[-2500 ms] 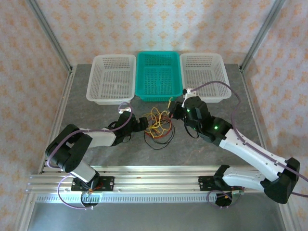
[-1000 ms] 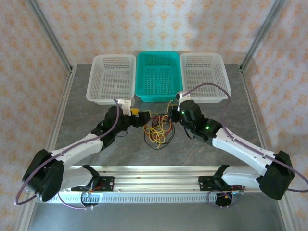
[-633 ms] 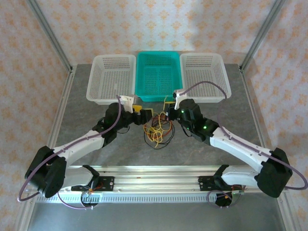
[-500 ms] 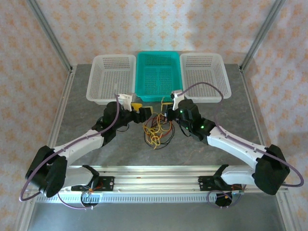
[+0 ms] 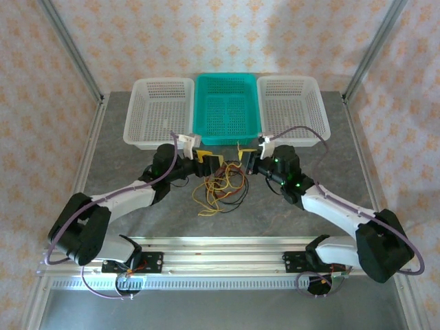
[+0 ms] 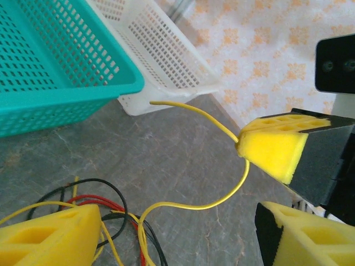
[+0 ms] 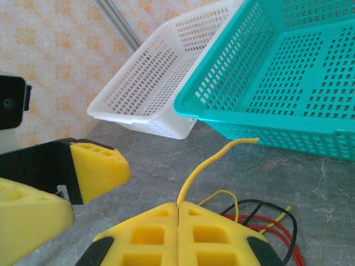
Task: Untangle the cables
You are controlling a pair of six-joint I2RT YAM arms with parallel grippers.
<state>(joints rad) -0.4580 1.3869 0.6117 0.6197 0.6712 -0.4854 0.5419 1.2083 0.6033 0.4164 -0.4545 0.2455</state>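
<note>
Cables [image 5: 220, 187], thin yellow, red and black wire loops, are lying as one knot mid-worktop [image 5: 124, 165], in front of the baskets; none is looking separated yet. Right gripper [image 7: 178, 210] is pinching one yellow strand [image 7: 247, 142] between closed pads. Left gripper [image 6: 177, 227] is gaping beside it, gripping nothing.

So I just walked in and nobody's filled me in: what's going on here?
Two robot arms are working on a tangle of yellow, red and black cables lying on the table in front of three baskets. The right claw is shut on a yellow cable near its end. The left claw is open right beside it. The other cables lie in one bundle.
</note>
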